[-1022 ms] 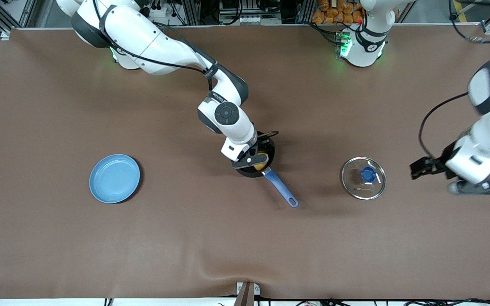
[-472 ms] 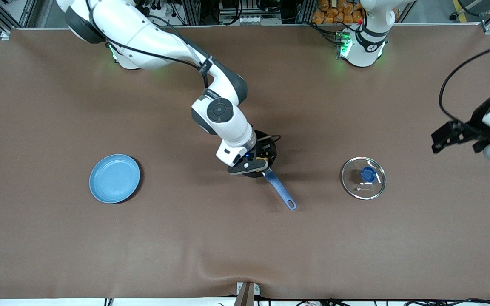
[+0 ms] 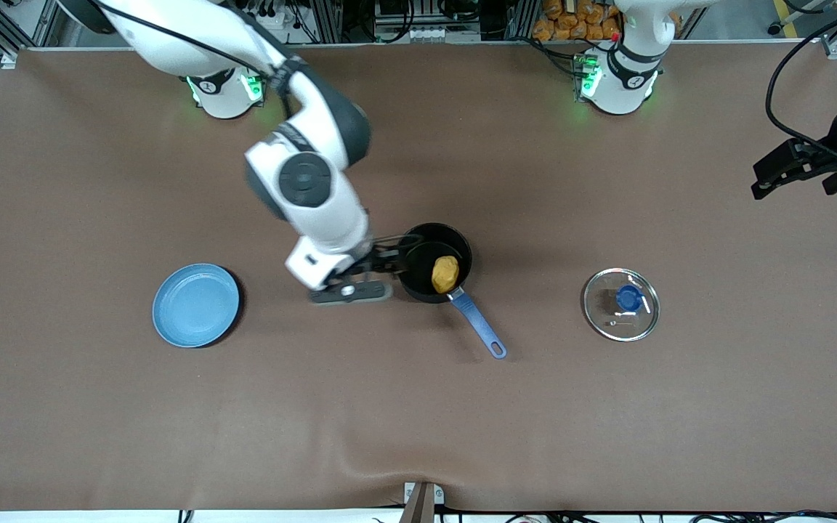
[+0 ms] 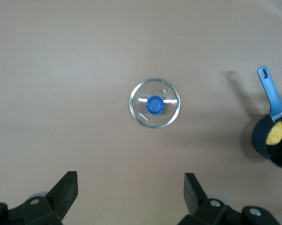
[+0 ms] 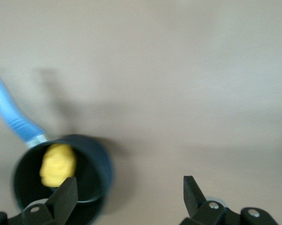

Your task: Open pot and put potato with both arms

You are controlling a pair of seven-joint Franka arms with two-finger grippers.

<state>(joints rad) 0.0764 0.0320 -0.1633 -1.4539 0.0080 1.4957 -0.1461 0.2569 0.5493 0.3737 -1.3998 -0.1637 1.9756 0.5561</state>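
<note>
The black pot (image 3: 427, 241) with its blue handle (image 3: 478, 327) stands open mid-table, and the yellow potato (image 3: 445, 273) lies inside it. My right gripper (image 3: 388, 260) is open and empty, up in the air beside the pot toward the right arm's end. The right wrist view shows the pot (image 5: 92, 161), the potato (image 5: 58, 164) and the gripper (image 5: 129, 197). My left gripper (image 3: 778, 171) is open and empty, high over the table's edge at the left arm's end. The left wrist view shows the gripper (image 4: 130, 192), the pot (image 4: 262, 143) and the potato (image 4: 275, 135).
The glass lid (image 3: 621, 303) with a blue knob lies flat on the table toward the left arm's end; it also shows in the left wrist view (image 4: 154, 103). A light-blue plate (image 3: 195, 305) sits toward the right arm's end.
My right gripper has let go of the potato into the pot, then lifted and drawn off toward the right arm's end. My left gripper has moved away from the lid toward the table's edge.
</note>
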